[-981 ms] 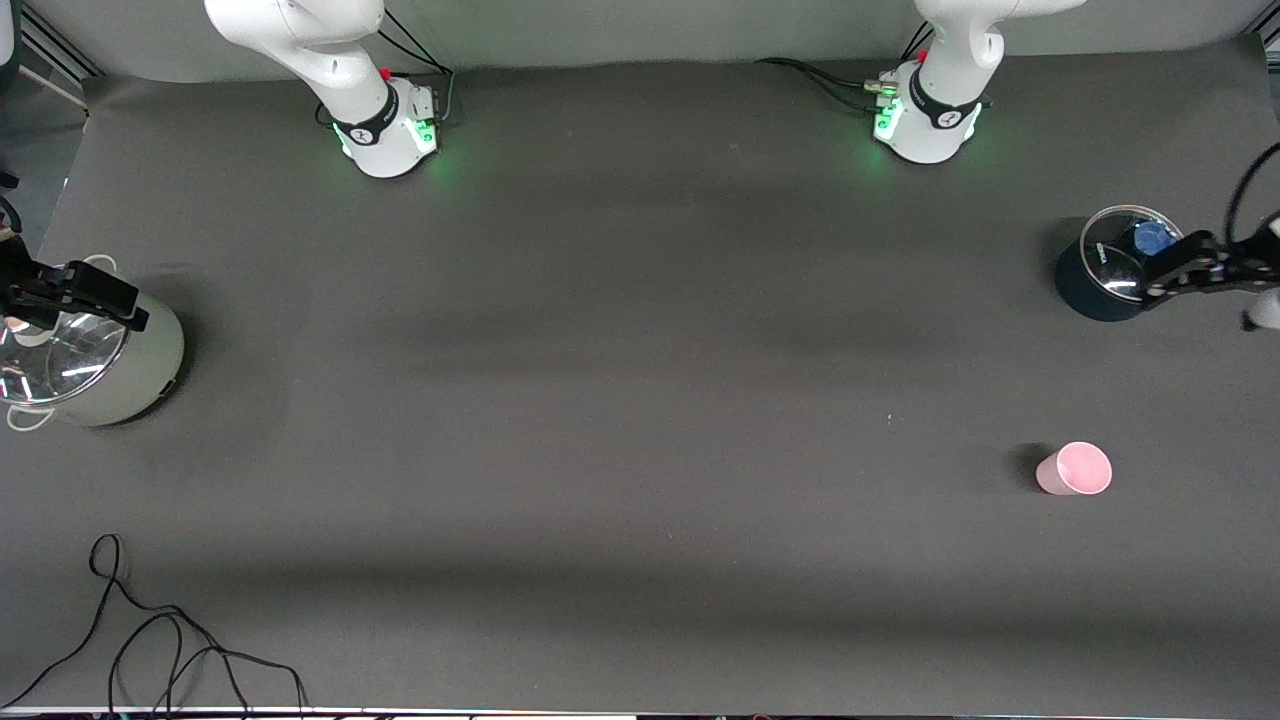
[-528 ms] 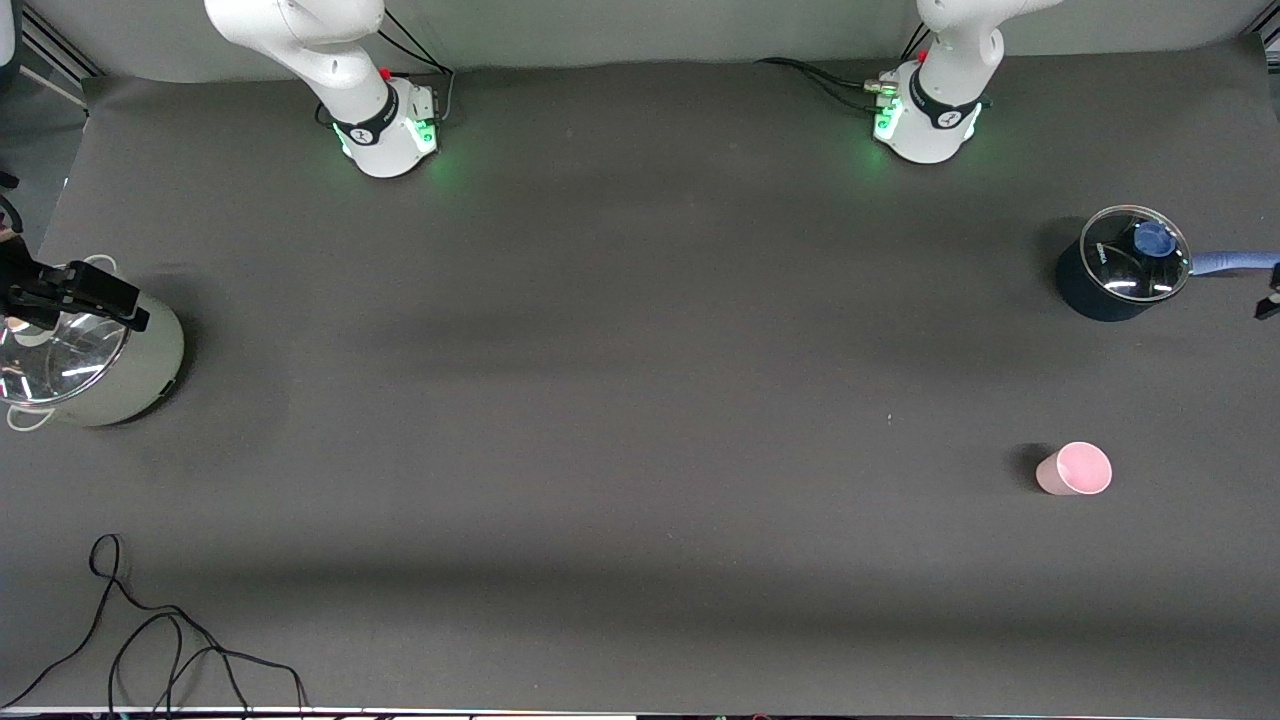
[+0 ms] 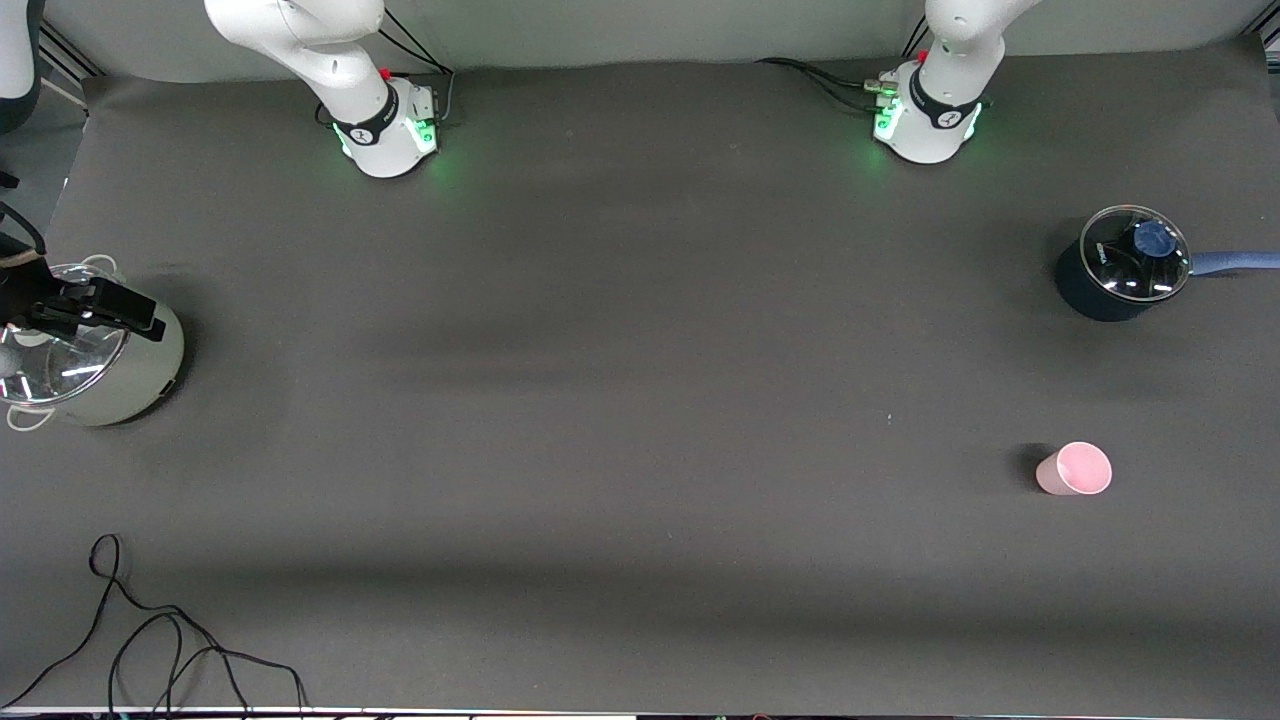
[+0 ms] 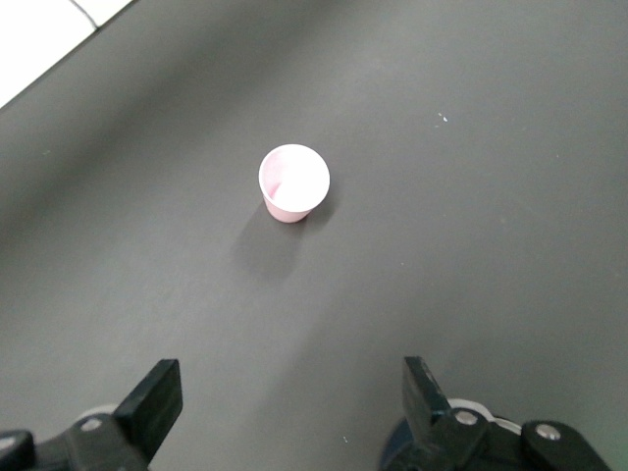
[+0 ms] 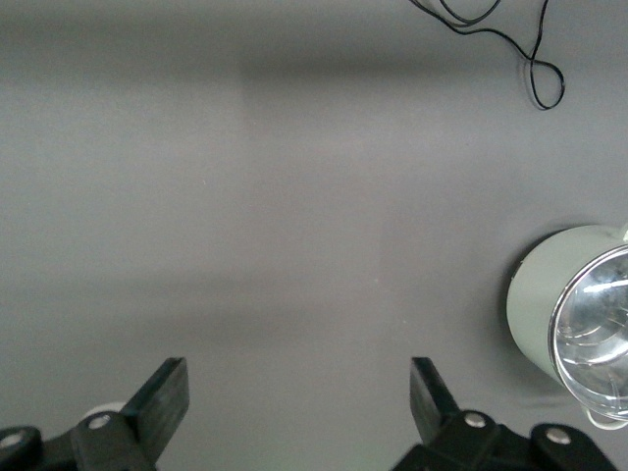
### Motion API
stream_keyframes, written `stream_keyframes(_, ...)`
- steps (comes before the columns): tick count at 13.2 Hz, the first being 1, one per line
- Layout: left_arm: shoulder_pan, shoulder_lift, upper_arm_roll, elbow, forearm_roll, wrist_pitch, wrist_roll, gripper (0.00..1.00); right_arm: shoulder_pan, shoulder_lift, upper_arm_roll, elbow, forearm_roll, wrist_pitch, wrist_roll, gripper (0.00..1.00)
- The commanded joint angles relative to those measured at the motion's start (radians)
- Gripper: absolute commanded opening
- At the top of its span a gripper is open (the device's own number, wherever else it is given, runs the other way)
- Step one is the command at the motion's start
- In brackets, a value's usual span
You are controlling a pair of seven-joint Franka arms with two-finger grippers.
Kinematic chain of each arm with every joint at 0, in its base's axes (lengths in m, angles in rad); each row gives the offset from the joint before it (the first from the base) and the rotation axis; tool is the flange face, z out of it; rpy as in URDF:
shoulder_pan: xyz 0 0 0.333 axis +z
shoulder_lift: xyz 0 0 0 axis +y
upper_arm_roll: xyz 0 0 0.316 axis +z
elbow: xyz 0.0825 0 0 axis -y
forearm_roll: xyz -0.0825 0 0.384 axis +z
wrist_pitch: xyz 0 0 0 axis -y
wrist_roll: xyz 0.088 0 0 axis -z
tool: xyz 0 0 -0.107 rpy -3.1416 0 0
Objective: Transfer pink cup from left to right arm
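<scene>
The pink cup (image 3: pixel 1073 468) stands upright on the dark table toward the left arm's end, nearer the front camera than the dark blue pot (image 3: pixel 1120 265). In the left wrist view the pink cup (image 4: pixel 293 183) sits well apart from my left gripper (image 4: pixel 292 388), which hangs open and empty above bare table; this gripper is out of the front view. My right gripper (image 5: pixel 297 385) is open and empty too. In the front view the right gripper (image 3: pixel 120 312) hovers over the pale green pot (image 3: pixel 100 365) at the right arm's end.
The dark blue pot has a glass lid and a long blue handle (image 3: pixel 1235 262). The pale green pot (image 5: pixel 574 314) also carries a glass lid. A loose black cable (image 3: pixel 150 640) lies near the front edge at the right arm's end.
My left gripper has left its place over the dark blue pot and gone out of the front view. The right gripper has shifted slightly over the pale green pot.
</scene>
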Motion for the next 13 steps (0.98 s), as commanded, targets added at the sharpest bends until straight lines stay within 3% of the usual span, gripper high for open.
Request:
stream_keyframes(1, 0.023, 0.175, -0.015, 0.116, -0.074, -0.004, 0.139, 1.0, -0.005, -0.003, -0.007, 0.012, 0.017, -0.012, -0.021, 1.0)
stream_keyframes(5, 0.025, 0.373, -0.023, 0.232, -0.212, -0.001, 0.33, 1.0, -0.006, -0.003, -0.007, 0.012, 0.017, -0.012, -0.023, 1.0)
stream_keyframes(11, 0.034, 0.525, -0.024, 0.284, -0.398, 0.019, 0.524, 1.0, -0.006, -0.003, -0.009, 0.012, 0.017, -0.012, -0.021, 1.0)
stream_keyframes(13, 0.04, 0.577, -0.058, 0.302, -0.441, 0.021, 0.556, 1.0, -0.006, -0.003, -0.009, 0.012, 0.017, -0.012, -0.021, 1.0)
